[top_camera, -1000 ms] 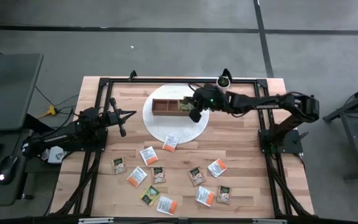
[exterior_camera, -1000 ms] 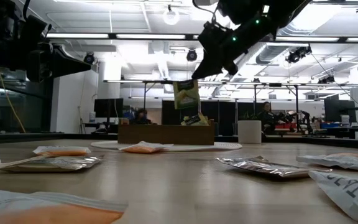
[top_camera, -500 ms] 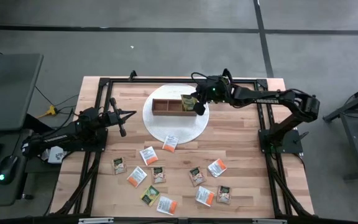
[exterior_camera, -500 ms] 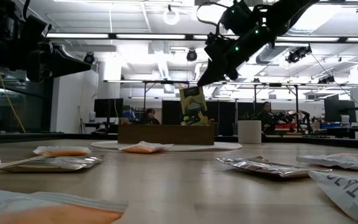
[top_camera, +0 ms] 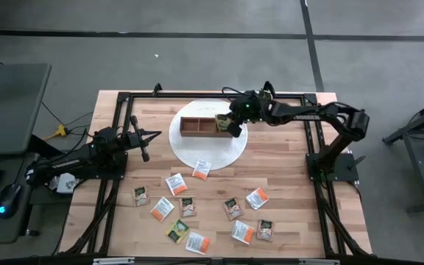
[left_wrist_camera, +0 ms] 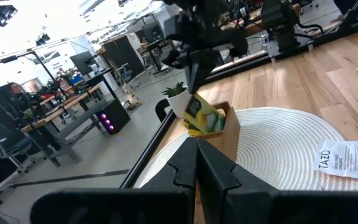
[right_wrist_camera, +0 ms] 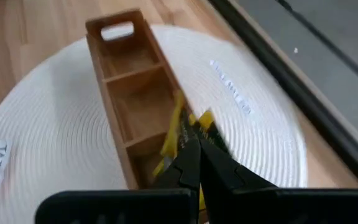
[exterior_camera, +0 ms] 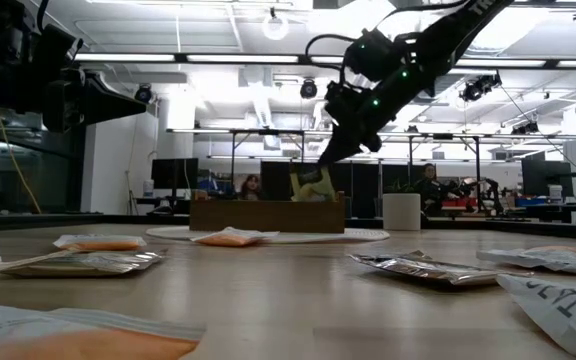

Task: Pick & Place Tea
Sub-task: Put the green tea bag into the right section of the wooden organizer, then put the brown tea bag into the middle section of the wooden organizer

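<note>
Over the wooden box's (top_camera: 201,126) end compartment, upright green-yellow sachet (exterior_camera: 313,184).

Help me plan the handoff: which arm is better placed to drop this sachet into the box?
Right. The right gripper is shut on a green-yellow sachet directly over the wooden box's end compartment. The left gripper is shut and empty, off to the side.

Both arms are showing dark, nearly black jointed links on black frame mounts. The right arm (top_camera: 300,112) is glowing with small green lights near its wrist, and its gripper (right_wrist_camera: 194,155) is showing two slim, tapered black fingers.
</note>
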You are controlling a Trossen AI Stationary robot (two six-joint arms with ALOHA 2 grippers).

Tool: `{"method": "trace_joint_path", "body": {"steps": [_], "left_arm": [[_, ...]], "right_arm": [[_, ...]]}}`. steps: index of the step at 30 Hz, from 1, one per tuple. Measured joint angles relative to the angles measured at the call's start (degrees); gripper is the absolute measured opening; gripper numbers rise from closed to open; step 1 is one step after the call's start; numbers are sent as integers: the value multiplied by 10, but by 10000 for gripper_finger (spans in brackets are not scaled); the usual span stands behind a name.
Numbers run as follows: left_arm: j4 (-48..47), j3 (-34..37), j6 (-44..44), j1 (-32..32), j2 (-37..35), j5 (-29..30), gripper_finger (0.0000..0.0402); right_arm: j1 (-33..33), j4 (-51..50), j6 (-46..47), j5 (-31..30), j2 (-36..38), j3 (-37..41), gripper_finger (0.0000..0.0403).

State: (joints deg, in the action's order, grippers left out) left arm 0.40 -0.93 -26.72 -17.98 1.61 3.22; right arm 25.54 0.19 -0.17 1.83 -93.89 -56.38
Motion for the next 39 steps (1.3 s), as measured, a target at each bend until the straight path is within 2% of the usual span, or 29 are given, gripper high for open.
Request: {"method": "trace_joint_path", "body": {"steps": [4,24,28,34,39], "left_arm": [[0,0,0,0,0,0,1],[0,0,0,0,0,0,1],[0,0,0,0,0,0,1],[0,0,0,0,0,0,1],[0,0,0,0,0,0,1]], "right_arm": [[0,-9,1,-14,-2,0,0],[0,-31,44,3,-2,0,6],[0,-35,48,3,-2,0,38],[0,-34,45,-2,-2,0,107],[-5,-29,48,-40,-1,0,148]]}}
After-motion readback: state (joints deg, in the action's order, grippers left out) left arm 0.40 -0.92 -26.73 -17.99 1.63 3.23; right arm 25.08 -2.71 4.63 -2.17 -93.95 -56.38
